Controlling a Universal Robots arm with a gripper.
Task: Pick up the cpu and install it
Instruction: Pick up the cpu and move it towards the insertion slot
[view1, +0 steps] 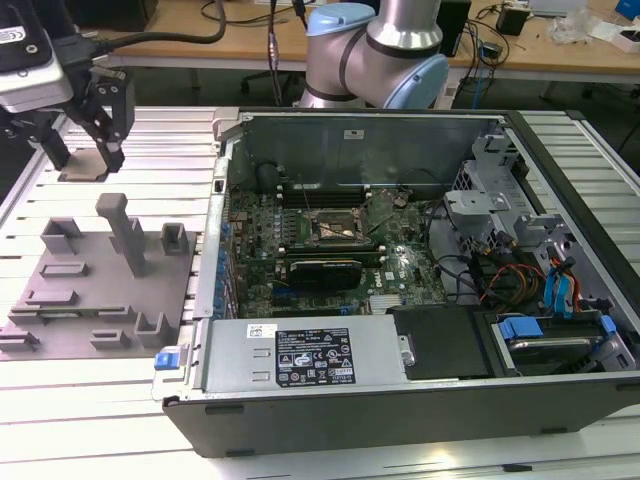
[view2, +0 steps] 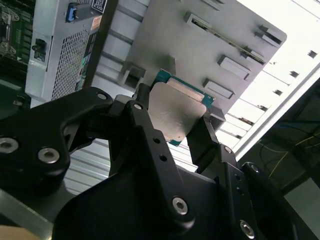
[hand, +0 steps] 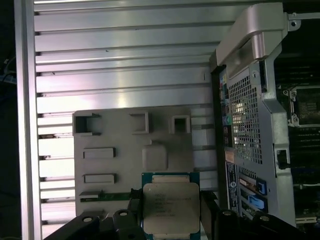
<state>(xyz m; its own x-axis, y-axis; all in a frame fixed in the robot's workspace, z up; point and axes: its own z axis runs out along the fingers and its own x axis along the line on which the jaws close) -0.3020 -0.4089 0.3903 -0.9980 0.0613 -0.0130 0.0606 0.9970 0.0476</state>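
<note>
Silvery on top and rimmed in green, the cpu (hand: 171, 206) is pinched between the black jaws of the gripper (view2: 174, 119), which are closed on two opposite edges of the chip; both wrist views show the hold. The chip looks level in the grip, and it appears to hang clear of what lies beneath, though how far clear cannot be told.

Below it lies the grey fixture plate (view1: 100, 298) with its raised blocks and shallow recesses, resting on the slatted aluminium counter (view1: 100, 420). In the exterior view the gripper hangs over the far side of that plate, at the exterior view's left, with a tan face showing between the jaws.

Further off, toward the exterior view's right, stands the open computer case (view1: 400, 405). Inside it are the green motherboard (view1: 400, 262), the long dark graphics card (view1: 325, 270) and, just beyond the card, the black metal-framed socket (view1: 335, 228), well apart from the chip.

By my reading the pick-up is done and the carry toward the case is the step in hand. Seating the chip would call for a level approach, its corners matched to the socket, a clear path past the case wall and a gentle release.
</note>
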